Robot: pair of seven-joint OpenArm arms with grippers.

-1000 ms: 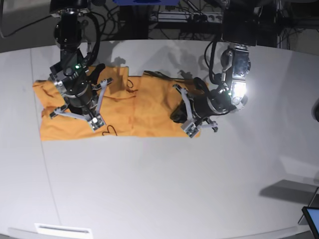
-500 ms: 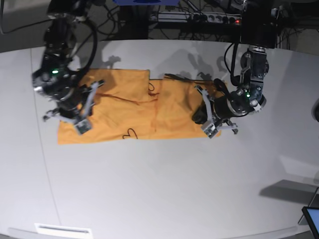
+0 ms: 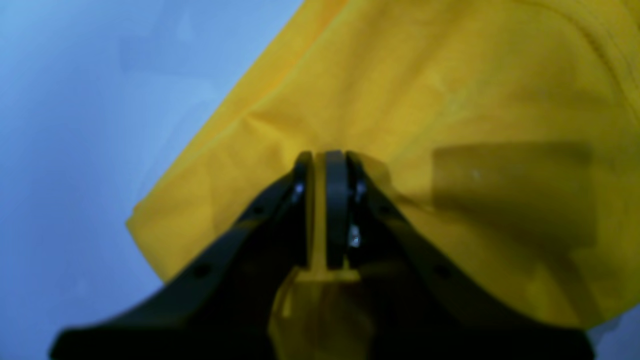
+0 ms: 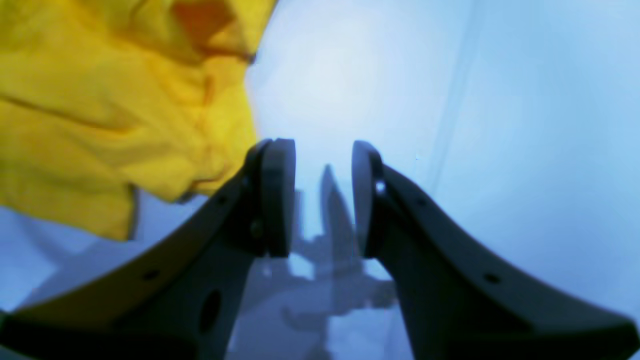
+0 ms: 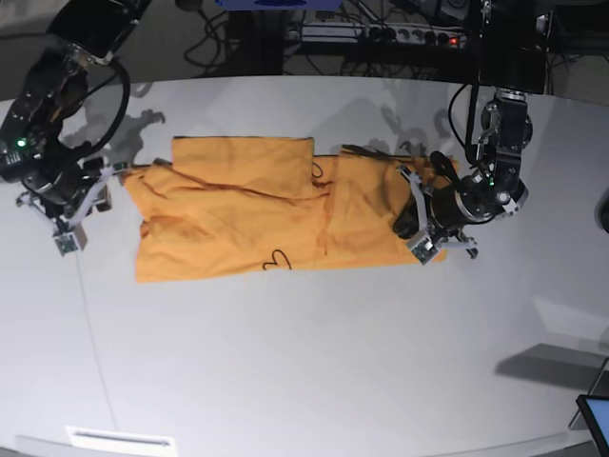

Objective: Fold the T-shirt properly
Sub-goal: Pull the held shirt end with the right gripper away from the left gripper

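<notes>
On white table [image 5: 314,362], T-shirt [image 5: 247,214] edge pinched, left gripper [image 5: 419,228]

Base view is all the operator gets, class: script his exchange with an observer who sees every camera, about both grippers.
Operator: Is the left gripper holding anything?
Observer: Yes, it is shut, with a fold of the T-shirt pinched in it.
Operator: And the right gripper?
Observer: Open. Only bare table shows between its jaws, and the cloth lies off to one side.
</notes>
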